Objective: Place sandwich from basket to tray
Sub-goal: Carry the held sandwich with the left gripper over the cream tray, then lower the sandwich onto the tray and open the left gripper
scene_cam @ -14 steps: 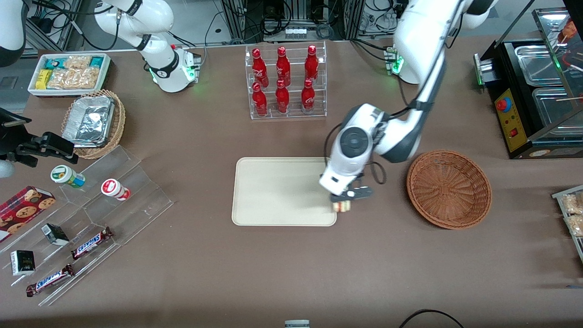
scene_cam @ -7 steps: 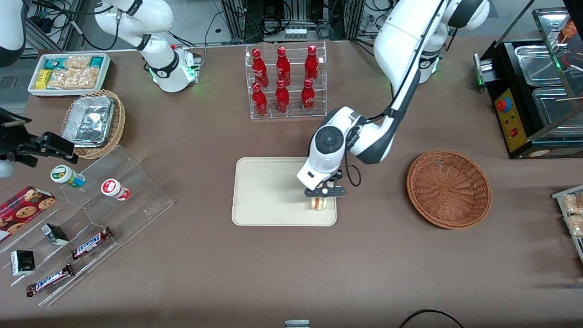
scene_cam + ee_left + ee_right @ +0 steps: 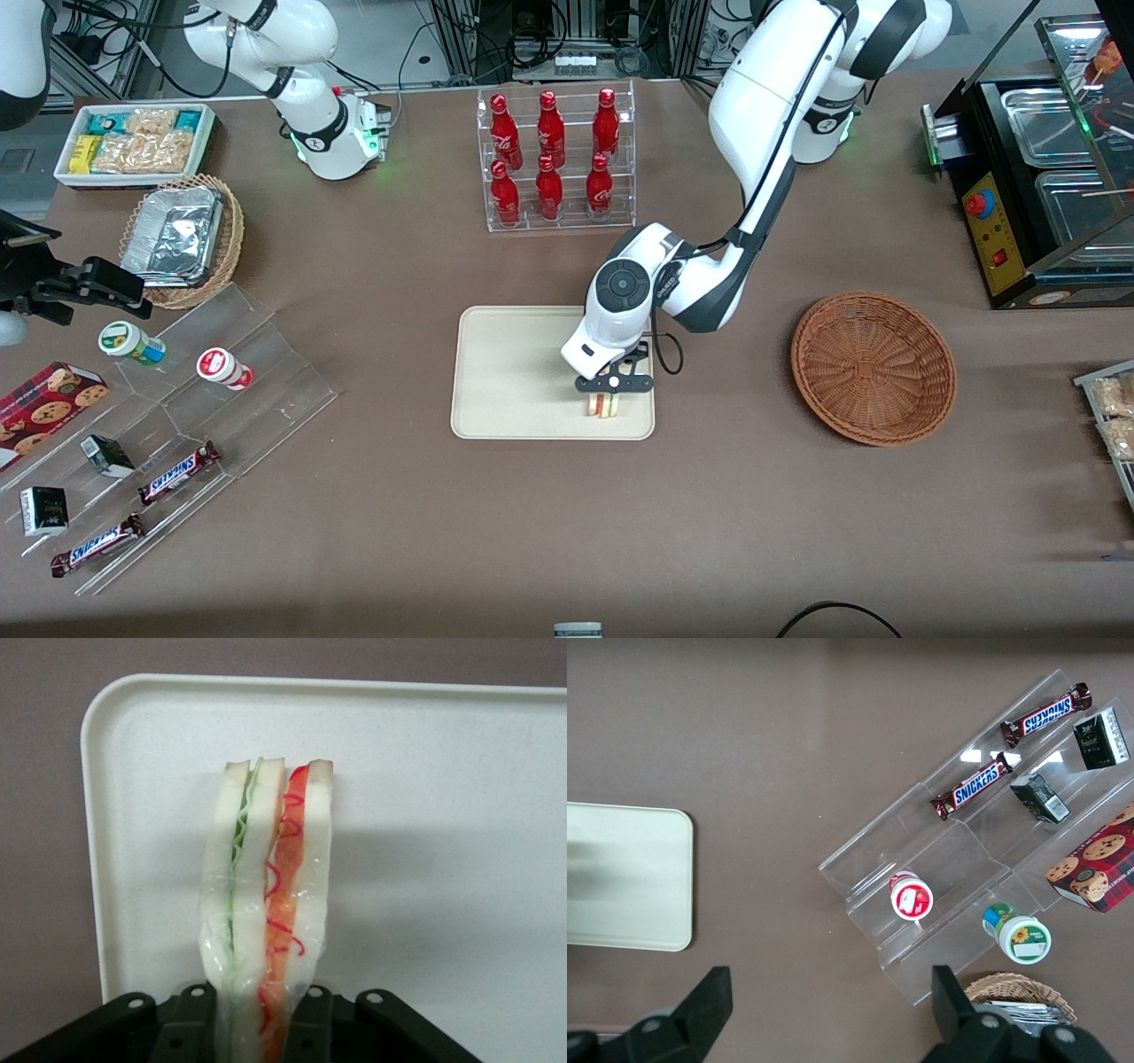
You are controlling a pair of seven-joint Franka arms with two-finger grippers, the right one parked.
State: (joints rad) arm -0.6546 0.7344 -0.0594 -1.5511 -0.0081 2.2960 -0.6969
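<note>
My left gripper [image 3: 603, 396] is shut on the sandwich [image 3: 602, 406], a wrapped wedge of white bread with green and red-orange filling. It holds the wedge over the cream tray [image 3: 514, 372], at the tray's corner nearest the front camera and the basket. In the left wrist view the sandwich [image 3: 266, 904] stands on edge between the black fingers [image 3: 190, 1023], just above the tray [image 3: 443, 815]. The reddish-brown wicker basket [image 3: 873, 367] sits empty beside the tray, toward the working arm's end of the table.
A clear rack of red bottles [image 3: 554, 159] stands farther from the front camera than the tray. A tan basket with foil containers [image 3: 182, 239], a white snack bin [image 3: 133, 142] and an acrylic snack stand [image 3: 177, 434] lie toward the parked arm's end.
The gripper has carried the sandwich from the tray's edge beside the basket to a spot over the tray, moving toward the parked arm's end.
</note>
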